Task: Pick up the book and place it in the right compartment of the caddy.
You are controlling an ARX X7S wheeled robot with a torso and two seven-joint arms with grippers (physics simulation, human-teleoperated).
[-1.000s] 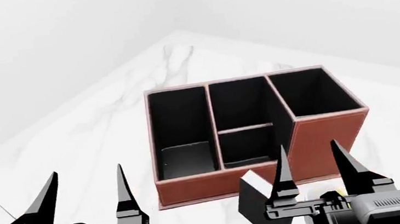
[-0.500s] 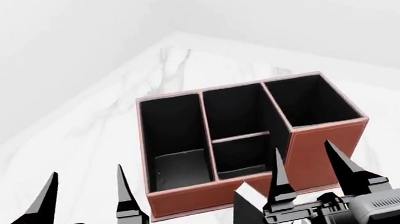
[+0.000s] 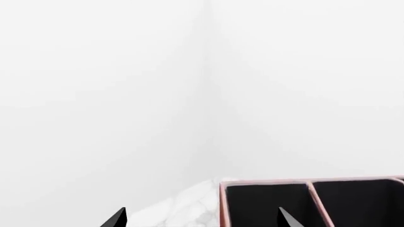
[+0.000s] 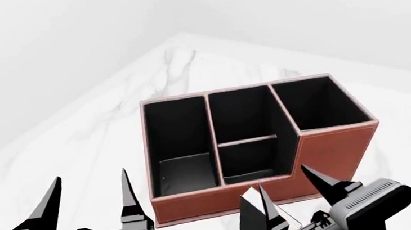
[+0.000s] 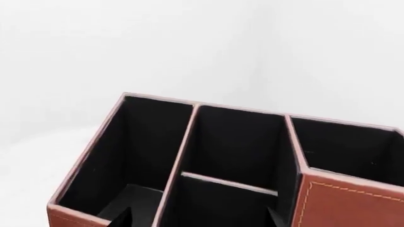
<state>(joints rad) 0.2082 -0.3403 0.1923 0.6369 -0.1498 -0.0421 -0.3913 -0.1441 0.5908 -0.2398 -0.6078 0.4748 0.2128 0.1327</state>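
Two grippers show low in the head view, both with their black fingers spread apart and nothing between them. The right gripper [image 4: 292, 197] is tilted over, one finger leaning in front of the book [image 4: 253, 217] and the other pointing up toward the caddy's front wall. The left gripper [image 4: 93, 202] points straight ahead over bare marble, well to the left of the caddy [image 4: 228, 194].

That book stands on the table [image 4: 80, 144] just in front of the caddy, a black cover with a white page edge at its top, its lower part cut off by the frame. It is outside every cell.

The caddy is reddish-brown with black lining: a long cell on the left, a middle cell split by a crosswise divider, and the right compartment [image 4: 317, 104], taller-walled and roughly square. All of them look empty.

From the right wrist camera the caddy [image 5: 328, 198] fills the view, cells open and dark. The left wrist camera catches the far part of its dark left [image 3: 309, 182] and middle cells and white wall [image 3: 202, 85] beyond
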